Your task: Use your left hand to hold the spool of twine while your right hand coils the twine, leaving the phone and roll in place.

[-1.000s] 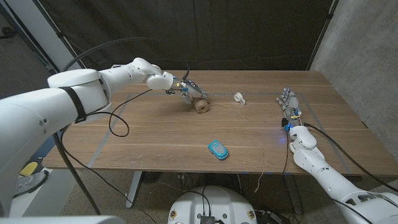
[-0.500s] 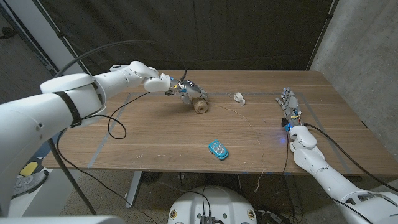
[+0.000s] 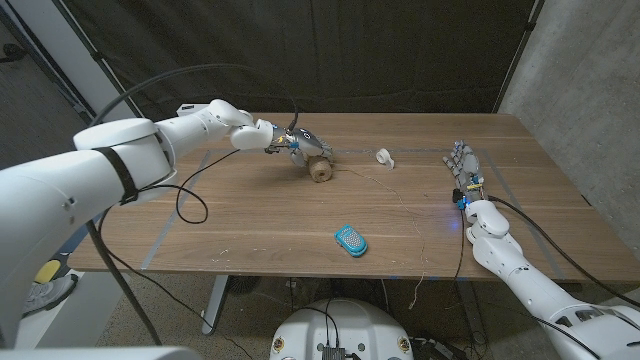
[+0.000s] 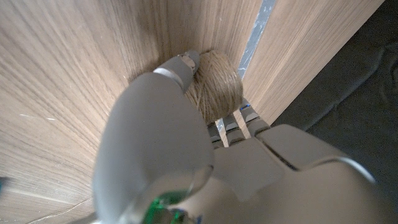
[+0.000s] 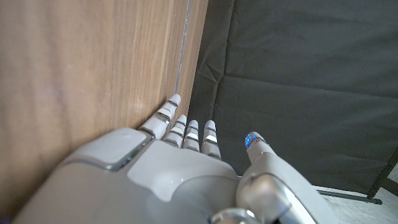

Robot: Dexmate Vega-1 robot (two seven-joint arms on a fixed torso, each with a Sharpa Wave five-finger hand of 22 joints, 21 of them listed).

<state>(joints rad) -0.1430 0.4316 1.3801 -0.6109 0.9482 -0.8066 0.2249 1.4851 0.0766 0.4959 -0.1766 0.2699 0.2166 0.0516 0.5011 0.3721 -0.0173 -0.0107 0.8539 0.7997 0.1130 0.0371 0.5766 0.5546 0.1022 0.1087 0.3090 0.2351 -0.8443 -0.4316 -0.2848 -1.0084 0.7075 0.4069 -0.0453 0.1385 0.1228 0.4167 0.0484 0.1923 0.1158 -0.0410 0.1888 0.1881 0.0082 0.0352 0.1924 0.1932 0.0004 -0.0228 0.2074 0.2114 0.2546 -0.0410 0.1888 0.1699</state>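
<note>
On the wooden table [image 3: 250, 215], the robot's left hand [image 3: 298, 143] reaches in over the far middle and wraps around the round spool of tan twine [image 3: 320, 169]; from the left wrist view its fingers [image 4: 181, 65] curl against the wound twine [image 4: 214, 87], so the spool is held where it lies on the table. A thin loose strand of twine [image 3: 405, 210] runs from the spool across the boards in a wide curve toward the near edge and hangs over it. The right hand [image 3: 464, 166] stands near the table's right side, well apart from the spool, fingers [image 5: 186, 130] straight and slightly apart, holding nothing. A small white roll [image 3: 385, 157] lies between the spool and the right hand, and a turquoise oval phone [image 3: 350, 240] lies nearer the front edge, apart from both hands.
</note>
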